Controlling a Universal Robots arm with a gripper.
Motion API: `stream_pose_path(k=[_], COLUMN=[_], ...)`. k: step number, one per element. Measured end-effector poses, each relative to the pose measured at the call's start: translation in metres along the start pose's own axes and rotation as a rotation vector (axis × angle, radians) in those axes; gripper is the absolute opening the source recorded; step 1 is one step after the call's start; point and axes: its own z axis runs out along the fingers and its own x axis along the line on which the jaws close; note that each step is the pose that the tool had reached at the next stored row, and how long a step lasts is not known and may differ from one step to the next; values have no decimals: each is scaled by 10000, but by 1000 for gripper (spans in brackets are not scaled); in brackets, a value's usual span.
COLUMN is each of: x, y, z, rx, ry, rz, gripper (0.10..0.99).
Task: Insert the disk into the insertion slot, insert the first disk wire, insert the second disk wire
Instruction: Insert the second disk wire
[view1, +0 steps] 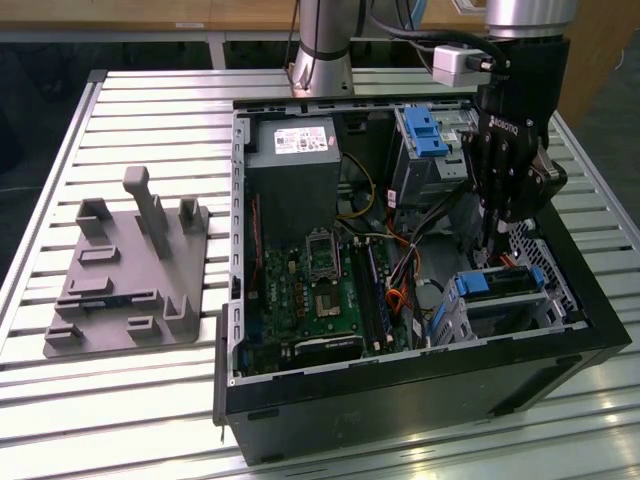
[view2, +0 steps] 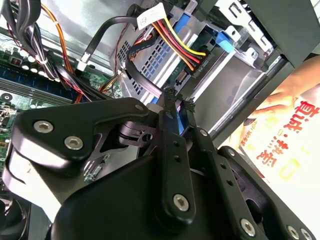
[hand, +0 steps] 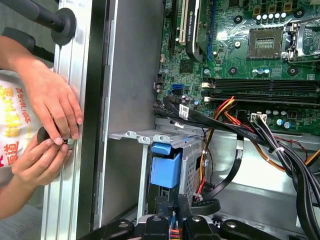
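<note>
On the slatted desk, you're working inside the open computer case; the fingers are pinching a black wire beside the disk, which is sitting in the insertion slot toward the desk's near edge.

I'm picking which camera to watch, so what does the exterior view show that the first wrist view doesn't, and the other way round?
Exterior view: a grey fixture plate lying on the slatted table at the exterior view's left, and the power supply box.

First wrist view: a person's hand and other hand at the outer edge of the computer case, pinching something small and dark.

Both: the case, the motherboard, the cables, the drive cage and the gripper close to that cage.
</note>
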Motion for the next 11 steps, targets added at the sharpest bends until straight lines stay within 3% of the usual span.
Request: stream_pose_path(k=[5,11], x=[3,5], y=[-9,-65], z=[1,4], rx=[-12,-178], ry=[-1,-21], rz=[-5,-59], gripper=[196,196])
